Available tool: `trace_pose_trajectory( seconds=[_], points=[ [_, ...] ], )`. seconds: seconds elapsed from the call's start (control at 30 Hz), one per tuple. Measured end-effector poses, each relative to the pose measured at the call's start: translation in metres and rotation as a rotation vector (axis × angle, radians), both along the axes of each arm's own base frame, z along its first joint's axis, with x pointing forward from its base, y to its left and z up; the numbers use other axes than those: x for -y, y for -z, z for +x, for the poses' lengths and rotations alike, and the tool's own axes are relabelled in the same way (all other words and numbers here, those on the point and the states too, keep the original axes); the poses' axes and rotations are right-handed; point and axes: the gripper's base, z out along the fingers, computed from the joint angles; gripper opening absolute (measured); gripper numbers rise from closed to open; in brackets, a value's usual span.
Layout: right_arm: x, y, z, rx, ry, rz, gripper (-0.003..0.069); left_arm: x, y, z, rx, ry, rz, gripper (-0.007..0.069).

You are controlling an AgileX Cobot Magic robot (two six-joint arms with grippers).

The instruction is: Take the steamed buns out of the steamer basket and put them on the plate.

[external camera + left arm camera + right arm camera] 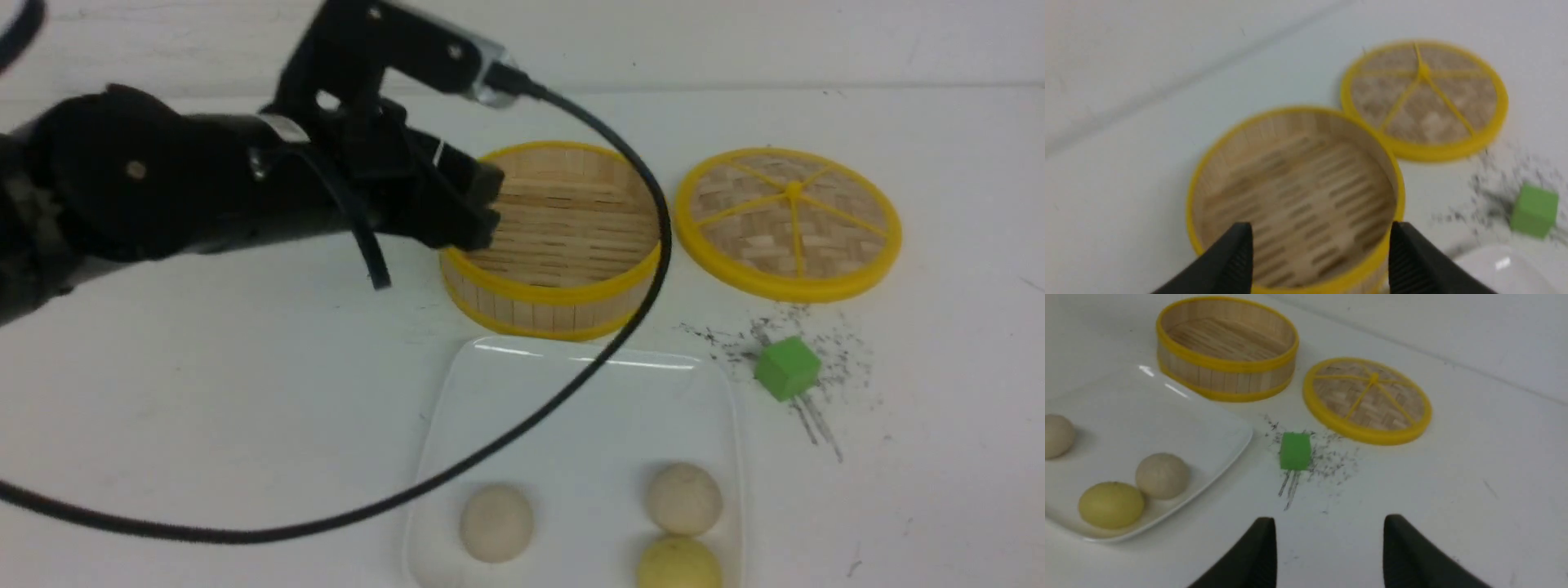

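"Three steamed buns [684, 498] sat on the plate [571, 408] when I checked my feeds," I told Mara. "They were all along its near edge. One cream bun lay toward the left and another toward the right. The pale yellow bun [679, 563] was just in front of the right one, so close that I couldn't tell whether they touched."

"And your hands?"

"My right hand [1329, 519] hung nearest me, over the bare white surface [204, 392]. Its fingers were apart and gripped nothing. Past it a green cube [787, 368] rested on a patch of dark scuff marks, just off the plate's far right corner."

"Where was the basket?"

"The steamer basket [555, 294] stood upright just beyond the plate's far edge, with only its slatted floor showing inside. My left hand [486, 208] hovered at the basket's left rim. The left wrist camera showed both black fingers spread wide with no bun between them. That arm's black cable [571, 392] curved down in front of the basket's right side and across the plate toward my left."

"Anything farther out?"

"A flat woven lid [788, 220] with yellow spokes lay on the surface to the right of the basket, near it but apart."
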Motion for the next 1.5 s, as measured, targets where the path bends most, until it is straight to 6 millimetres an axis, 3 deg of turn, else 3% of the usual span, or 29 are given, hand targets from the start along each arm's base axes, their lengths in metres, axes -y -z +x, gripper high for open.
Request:
trace_pose_trajectory(
  seconds=[0.33,0.43,0.53,0.67,0.77,1.03,1.13,1.33,1.5],
  points=[
    [0.009,-0.016,0.005,0.191,0.099,-0.005,0.0369,-0.031,-0.066,-0.038,0.297,-0.072,-0.111,0.0456],
    [0.01,-0.019,0.006,0.214,0.119,0.043,0.0369,-0.042,-0.075,-0.043,0.335,-0.105,-0.123,0.0451],
    [0.01,-0.024,0.012,0.224,0.147,0.096,0.0369,-0.068,-0.082,-0.048,0.377,-0.201,-0.123,0.0435],
    [0.01,-0.026,0.017,0.226,0.155,0.099,0.0369,-0.099,-0.07,-0.062,0.391,-0.308,-0.084,0.0407],
    [0.009,-0.027,0.019,0.232,0.155,0.097,0.0369,-0.109,-0.063,-0.078,0.41,-0.334,-0.054,0.0395],
    [0.009,-0.028,0.02,0.234,0.154,0.097,0.0369,-0.118,-0.04,-0.115,0.437,-0.338,-0.03,0.0392],
    [0.008,-0.028,0.02,0.229,0.147,0.111,0.0369,-0.122,-0.019,-0.128,0.42,-0.348,-0.032,0.0389],
    [0.004,-0.022,0.02,0.162,0.113,0.172,0.0369,-0.125,0.017,-0.134,0.348,-0.367,-0.035,0.0366],
    [0.001,0.001,0.028,0.053,0.106,0.157,0.0369,-0.127,0.041,-0.142,0.299,-0.379,-0.052,0.0358]
  ],
)
